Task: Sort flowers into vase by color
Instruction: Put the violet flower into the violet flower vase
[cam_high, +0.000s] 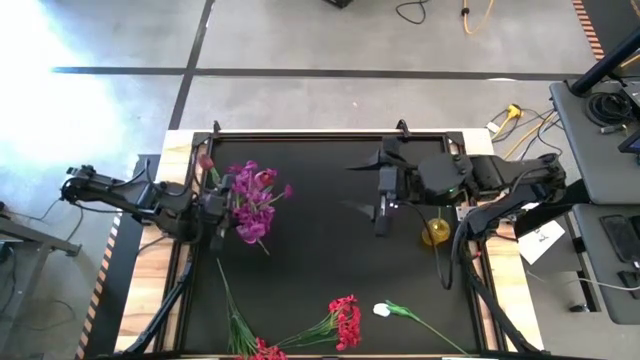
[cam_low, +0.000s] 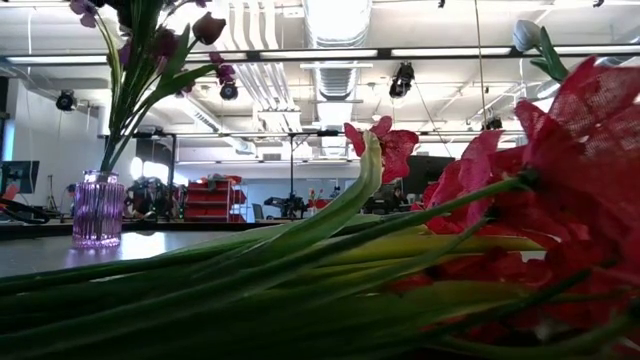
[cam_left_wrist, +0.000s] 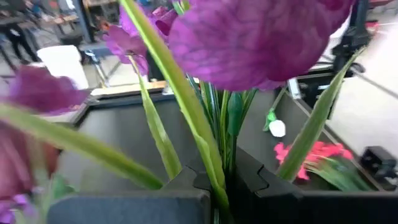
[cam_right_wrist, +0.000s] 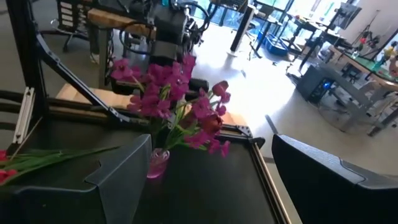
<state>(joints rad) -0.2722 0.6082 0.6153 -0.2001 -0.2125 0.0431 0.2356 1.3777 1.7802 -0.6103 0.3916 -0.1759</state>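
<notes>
The purple flowers (cam_high: 255, 205) stand as a bunch with their stems in a small purple glass vase (cam_low: 98, 208), which the right wrist view also shows (cam_right_wrist: 158, 163). My left gripper (cam_high: 226, 206) sits at the bunch's left side, shut on its green stems (cam_left_wrist: 221, 177). My right gripper (cam_high: 381, 188) hovers open right of the table's middle, fingers wide apart (cam_right_wrist: 211, 186), holding nothing. Red flowers (cam_high: 345, 320) and a white tulip (cam_high: 382, 310) lie on the black mat near the near edge. More red blossoms (cam_high: 262, 348) lie at that edge. My left gripper pinches several green stems (cam_left_wrist: 219, 186) of the purple bunch between its two fingers (cam_left_wrist: 186, 182), below the blossoms. It comes from the table's left. The bunch stands upright, its lower stems (cam_low: 108, 150) inside the purple vase on the table.
An amber vase (cam_high: 435, 232) stands on the mat under my right arm. The red flowers' long stems (cam_low: 300, 260) fill the foreground of the low view. The mat's raised black frame (cam_high: 300, 137) borders the work area; bare mat lies between the two arms.
</notes>
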